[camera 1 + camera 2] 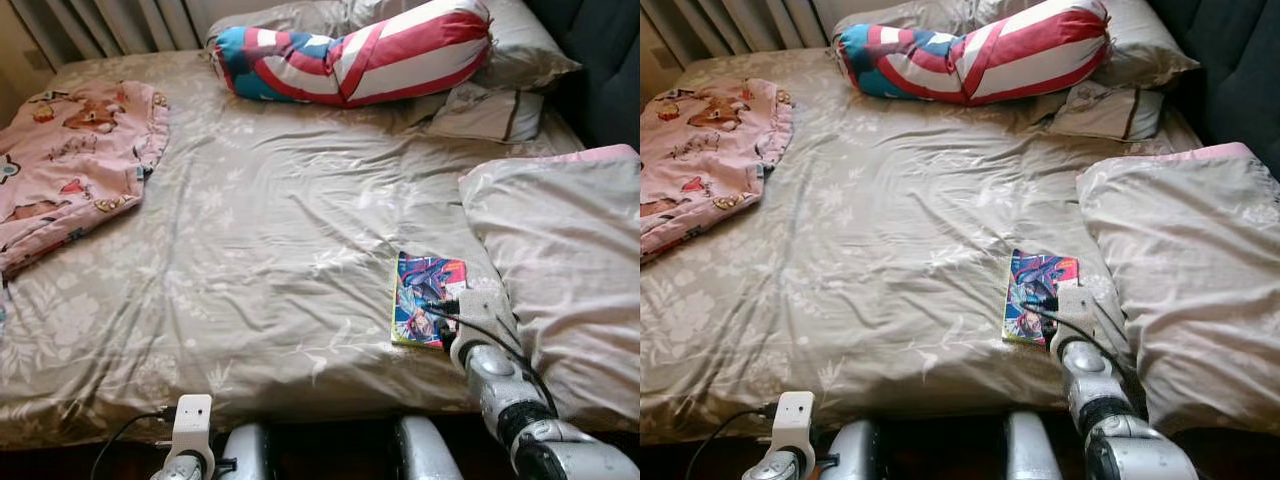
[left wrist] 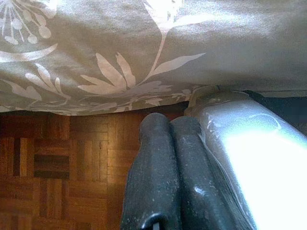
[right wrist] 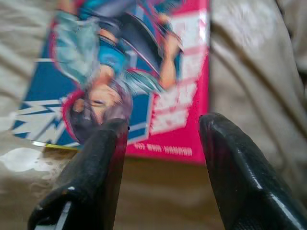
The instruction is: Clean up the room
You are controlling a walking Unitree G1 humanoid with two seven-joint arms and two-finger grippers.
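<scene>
Bed [image 1: 260, 260] in floral beige sheet, parquet floor [image 2: 62, 163] below. Grey pillow [image 1: 570, 280] at right, striped bolster [image 1: 350, 50] at head, pink blanket [image 1: 70, 160] at left. Comic book [image 1: 428, 298] flat on sheet beside pillow. Right gripper [image 3: 160, 139] over book's near edge, fingers wide apart, nothing held. Left gripper [image 2: 170, 139] low at bed edge, fingers together. Cover lettering blurred, unreadable.
</scene>
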